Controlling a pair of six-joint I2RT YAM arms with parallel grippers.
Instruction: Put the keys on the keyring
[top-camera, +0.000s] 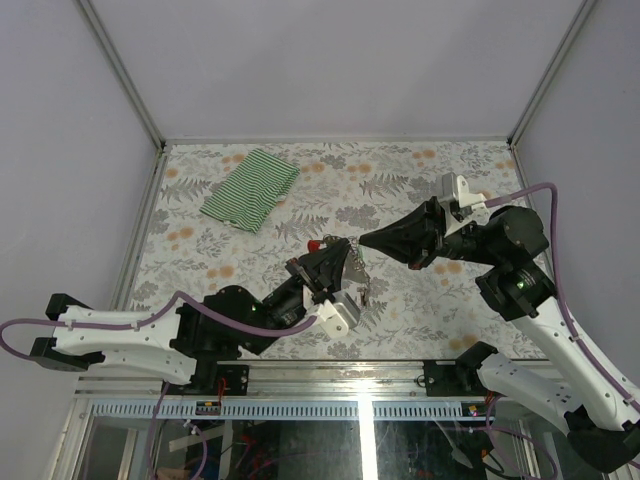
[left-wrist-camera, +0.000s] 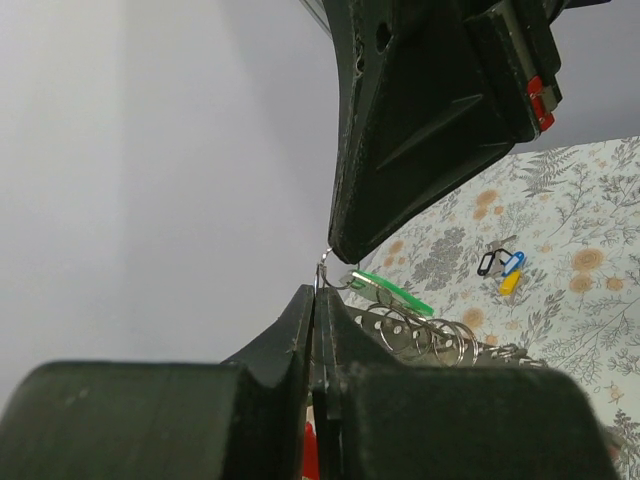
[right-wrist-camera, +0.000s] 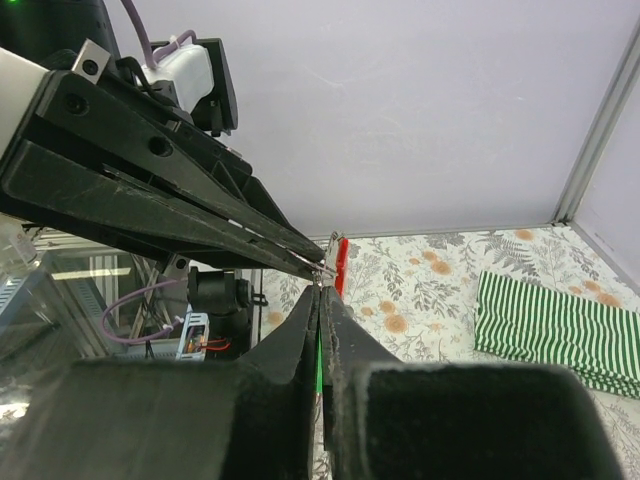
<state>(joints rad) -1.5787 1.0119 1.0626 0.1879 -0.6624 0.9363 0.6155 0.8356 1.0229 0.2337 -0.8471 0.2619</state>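
Two robot claws meet tip to tip over a floral table (top-camera: 440, 310).
Left gripper (left-wrist-camera: 315, 300) is clamped tight on the keyring (right-wrist-camera: 342, 263): red loop by its tips, silvery rings (left-wrist-camera: 420, 335) dangling below. Right gripper (right-wrist-camera: 320, 297) is pinched closed w/ a green-tag key (left-wrist-camera: 392, 291) at its tip. Both hang right of the striped cloth (top-camera: 250, 188), nearer the arm bases. Black clip (left-wrist-camera: 487, 262) lies on the tbl.
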